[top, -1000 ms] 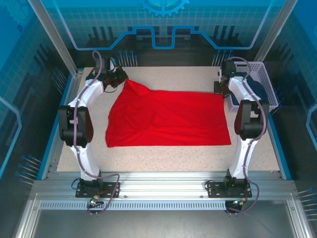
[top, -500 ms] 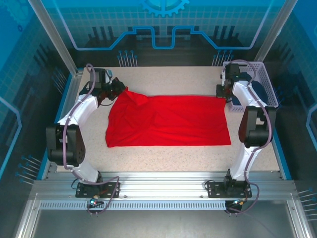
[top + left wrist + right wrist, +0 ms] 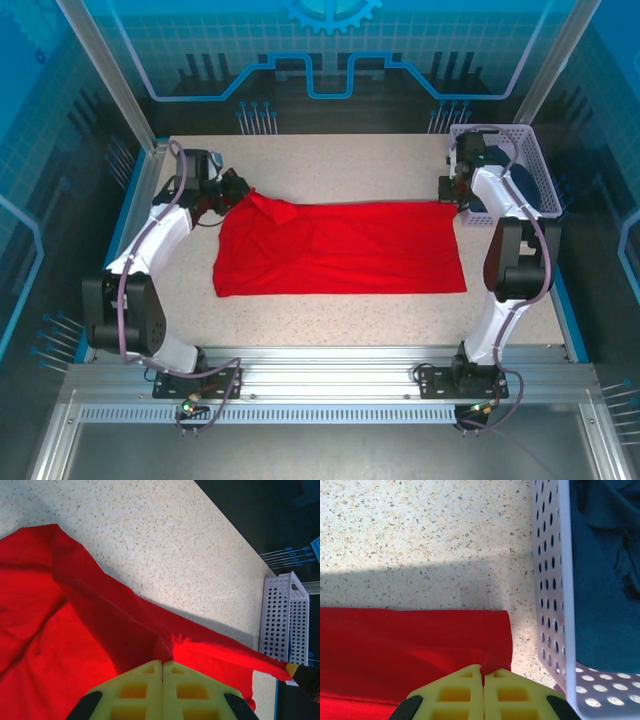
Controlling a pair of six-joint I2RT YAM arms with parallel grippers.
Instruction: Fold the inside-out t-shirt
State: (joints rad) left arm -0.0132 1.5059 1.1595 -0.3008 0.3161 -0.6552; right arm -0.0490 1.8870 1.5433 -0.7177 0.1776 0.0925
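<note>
The left gripper (image 3: 162, 661) and right gripper (image 3: 482, 666) each clamped a far corner of the red t-shirt (image 3: 340, 248) (the right wrist view added a navy garment (image 3: 600, 555) in the basket (image 3: 552, 580)).

Bright, even light; sharp frames, soft shadows

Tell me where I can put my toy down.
Bare table strips lie behind the shirt and in front of it. Crowded: its far corners, pinched by the left end effector and right end effector, and the basket.
</note>
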